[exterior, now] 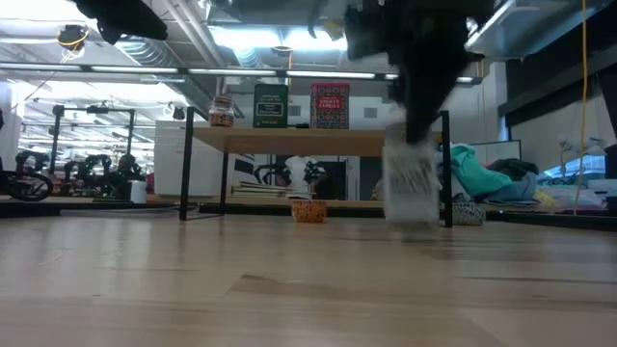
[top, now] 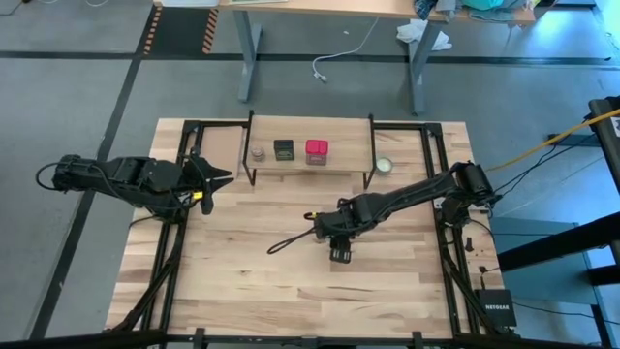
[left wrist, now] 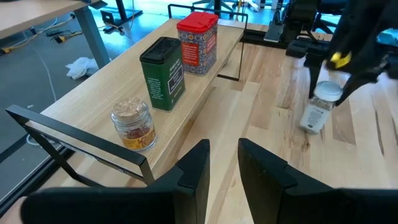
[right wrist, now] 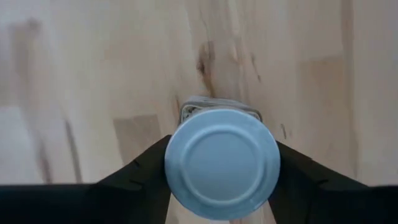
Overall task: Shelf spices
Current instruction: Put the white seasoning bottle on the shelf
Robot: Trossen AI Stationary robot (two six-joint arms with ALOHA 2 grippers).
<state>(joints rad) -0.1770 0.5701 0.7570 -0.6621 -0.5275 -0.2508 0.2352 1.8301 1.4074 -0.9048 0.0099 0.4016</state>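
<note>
The shelf [top: 310, 163] stands at the table's far side and bears three spices: a cork-topped round jar [left wrist: 132, 124], a dark green square tin [left wrist: 163, 73] and a red square box [left wrist: 198, 42]. My right gripper [top: 339, 250] is over the middle of the table, shut on the clear white-lidded jar [left wrist: 318, 107]. The jar also shows in the low view [exterior: 410, 183]. My left gripper [left wrist: 224, 171] is open and empty near the shelf's left end [top: 218, 178]. My right gripper pinches the clear jar at its white lid [right wrist: 221, 162] between its two fingers, one on each side of the lid. The fingers come from above, pointing down. The jar hangs below them, a little tilted, seemingly just clear of the tabletop.
A short pale-topped round tin stands on the table by the shelf's right end. Free board shows on the shelf right of the red box [top: 349, 150]. A black cord [top: 291, 237] trails from the right arm over the table.
</note>
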